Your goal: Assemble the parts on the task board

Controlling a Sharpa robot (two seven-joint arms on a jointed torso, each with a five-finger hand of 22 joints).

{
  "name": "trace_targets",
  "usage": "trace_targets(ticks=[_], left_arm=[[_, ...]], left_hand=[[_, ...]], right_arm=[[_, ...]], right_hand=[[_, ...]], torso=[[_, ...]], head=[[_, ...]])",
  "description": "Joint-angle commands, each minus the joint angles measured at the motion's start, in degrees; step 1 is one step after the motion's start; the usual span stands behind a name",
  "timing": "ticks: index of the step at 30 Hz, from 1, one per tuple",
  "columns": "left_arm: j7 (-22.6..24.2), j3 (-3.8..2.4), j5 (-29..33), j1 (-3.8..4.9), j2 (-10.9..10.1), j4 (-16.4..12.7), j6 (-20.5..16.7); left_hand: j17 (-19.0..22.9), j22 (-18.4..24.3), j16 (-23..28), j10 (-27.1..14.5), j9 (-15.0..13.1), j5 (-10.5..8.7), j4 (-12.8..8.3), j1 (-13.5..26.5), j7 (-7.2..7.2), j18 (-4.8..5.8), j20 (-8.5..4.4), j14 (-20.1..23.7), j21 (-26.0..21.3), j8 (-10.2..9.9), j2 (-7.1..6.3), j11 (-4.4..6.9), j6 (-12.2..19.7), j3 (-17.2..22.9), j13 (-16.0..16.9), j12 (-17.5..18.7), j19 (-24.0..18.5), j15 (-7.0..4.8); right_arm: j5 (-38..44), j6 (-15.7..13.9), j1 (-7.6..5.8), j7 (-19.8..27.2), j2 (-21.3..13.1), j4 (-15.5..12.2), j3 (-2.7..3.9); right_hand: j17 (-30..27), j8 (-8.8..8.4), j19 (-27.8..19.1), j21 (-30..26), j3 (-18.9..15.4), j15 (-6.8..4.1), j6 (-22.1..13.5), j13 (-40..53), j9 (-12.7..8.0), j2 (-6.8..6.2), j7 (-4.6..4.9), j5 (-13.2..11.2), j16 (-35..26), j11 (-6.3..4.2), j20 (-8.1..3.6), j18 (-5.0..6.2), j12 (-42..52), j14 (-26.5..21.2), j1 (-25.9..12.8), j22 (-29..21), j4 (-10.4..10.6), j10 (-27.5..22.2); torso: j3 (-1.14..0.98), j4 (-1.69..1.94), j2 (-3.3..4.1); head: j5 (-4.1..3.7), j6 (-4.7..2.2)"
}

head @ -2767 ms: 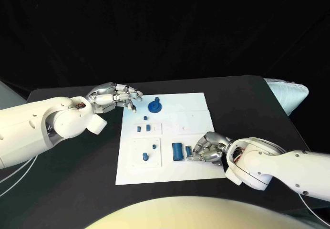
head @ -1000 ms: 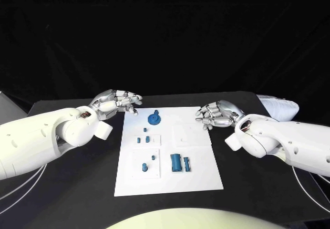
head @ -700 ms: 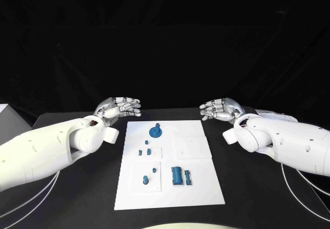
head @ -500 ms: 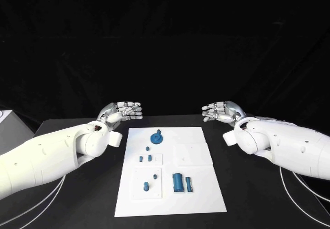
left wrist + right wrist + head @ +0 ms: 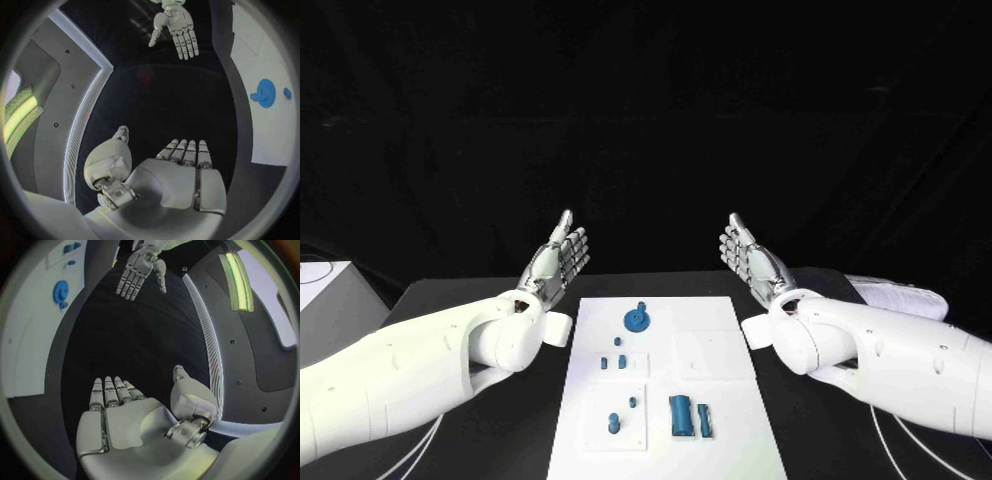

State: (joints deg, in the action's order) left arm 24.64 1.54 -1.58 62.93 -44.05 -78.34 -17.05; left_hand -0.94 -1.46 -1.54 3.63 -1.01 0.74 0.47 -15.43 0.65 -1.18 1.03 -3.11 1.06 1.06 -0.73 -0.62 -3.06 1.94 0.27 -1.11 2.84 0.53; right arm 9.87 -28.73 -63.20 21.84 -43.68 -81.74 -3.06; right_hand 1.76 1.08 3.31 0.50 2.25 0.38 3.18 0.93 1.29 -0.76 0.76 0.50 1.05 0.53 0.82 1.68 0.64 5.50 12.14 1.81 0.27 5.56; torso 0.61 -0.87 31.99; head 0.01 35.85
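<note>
Hovering past the board [image 5: 668,345], the left hand [image 5: 558,262] and right hand [image 5: 750,262] hold nothing, fingers straight; parts [image 5: 682,414] lie on it.

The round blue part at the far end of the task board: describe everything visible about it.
The round blue part is a flat disc of what looks like plastic, with a small knob or tab projecting from its far edge. It lies on the white task board, near the far end, left of centre in the head view. Nothing touches it; both hands are raised above the table. The left wrist view shows the same disc with its tab.
</note>
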Motion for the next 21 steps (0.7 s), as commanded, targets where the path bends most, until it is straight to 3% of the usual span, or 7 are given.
trace_targets(ticks=[1, 4, 8, 14, 21], left_arm=[[2.74, -0.34, 0.72, -0.68, -0.10, -2.92, -11.47], [3.65, -0.80, 1.05, -1.47, -0.30, -6.20, -17.35], [4.43, -1.18, 1.32, -2.14, -0.48, -8.99, -22.36], [5.07, -1.50, 1.55, -2.70, -0.62, -11.31, -26.52], [5.16, -1.54, 1.58, -2.77, -0.64, -11.61, -27.07]], left_hand=[[0.94, 1.46, 1.54, -3.63, 1.01, -0.74, -0.47, 15.43, -0.65, 1.18, -1.03, 3.11, -1.06, -1.06, 0.73, 0.62, 3.06, -1.94, -0.27, 1.11, -2.84, -0.53], [0.94, 1.46, 1.54, -3.63, 1.01, -0.74, -0.47, 15.43, -0.65, 1.18, -1.03, 3.11, -1.06, -1.06, 0.73, 0.62, 3.06, -1.94, -0.27, 1.11, -2.84, -0.53], [0.94, 1.46, 1.54, -3.63, 1.01, -0.74, -0.47, 15.43, -0.65, 1.18, -1.03, 3.11, -1.06, -1.06, 0.73, 0.62, 3.06, -1.94, -0.27, 1.11, -2.84, -0.53], [0.94, 1.46, 1.54, -3.63, 1.01, -0.74, -0.47, 15.43, -0.65, 1.18, -1.03, 3.11, -1.06, -1.06, 0.73, 0.62, 3.06, -1.94, -0.27, 1.11, -2.84, -0.53], [0.94, 1.46, 1.54, -3.63, 1.01, -0.74, -0.47, 15.43, -0.65, 1.18, -1.03, 3.11, -1.06, -1.06, 0.73, 0.62, 3.06, -1.94, -0.27, 1.11, -2.84, -0.53]], right_arm=[[-6.45, -10.04, 1.14, 5.54, -0.44, -3.26, 1.01], [-8.48, -13.21, 2.26, 6.97, -0.78, -6.19, 2.22], [-9.69, -15.11, 2.94, 7.83, -0.98, -7.95, 2.95], [-9.87, -15.39, 3.04, 7.96, -1.01, -8.21, 3.06], [-9.87, -15.39, 3.04, 7.96, -1.01, -8.21, 3.06]], right_hand=[[-1.76, -1.08, -3.31, -0.50, -2.25, -0.38, -3.18, -0.93, -1.29, 0.76, -0.76, -0.50, -1.05, -0.53, -0.82, -1.68, -0.64, -5.50, -12.14, -1.81, -0.27, -5.56], [-1.76, -1.08, -3.31, -0.50, -2.25, -0.38, -3.18, -0.93, -1.29, 0.76, -0.76, -0.50, -1.05, -0.53, -0.82, -1.68, -0.64, -5.50, -12.14, -1.81, -0.27, -5.56], [-1.76, -1.08, -3.31, -0.50, -2.25, -0.38, -3.18, -0.93, -1.29, 0.76, -0.76, -0.50, -1.05, -0.53, -0.82, -1.68, -0.64, -5.50, -12.14, -1.81, -0.27, -5.56], [-1.76, -1.08, -3.31, -0.50, -2.25, -0.38, -3.18, -0.93, -1.29, 0.76, -0.76, -0.50, -1.05, -0.53, -0.82, -1.68, -0.64, -5.50, -12.14, -1.81, -0.27, -5.56], [-1.76, -1.08, -3.31, -0.50, -2.25, -0.38, -3.18, -0.93, -1.29, 0.76, -0.76, -0.50, -1.05, -0.53, -0.82, -1.68, -0.64, -5.50, -12.14, -1.81, -0.27, -5.56]], torso=[[-0.57, 0.82, -0.75], [-0.61, 0.87, -0.81], [-0.61, 0.87, -0.81], [-0.61, 0.87, -0.81], [-0.61, 0.87, -0.81]], head=[[-0.01, -1.33], [-0.01, -1.47], [-0.01, -1.47], [-0.01, -1.47], [-0.01, -1.47]])
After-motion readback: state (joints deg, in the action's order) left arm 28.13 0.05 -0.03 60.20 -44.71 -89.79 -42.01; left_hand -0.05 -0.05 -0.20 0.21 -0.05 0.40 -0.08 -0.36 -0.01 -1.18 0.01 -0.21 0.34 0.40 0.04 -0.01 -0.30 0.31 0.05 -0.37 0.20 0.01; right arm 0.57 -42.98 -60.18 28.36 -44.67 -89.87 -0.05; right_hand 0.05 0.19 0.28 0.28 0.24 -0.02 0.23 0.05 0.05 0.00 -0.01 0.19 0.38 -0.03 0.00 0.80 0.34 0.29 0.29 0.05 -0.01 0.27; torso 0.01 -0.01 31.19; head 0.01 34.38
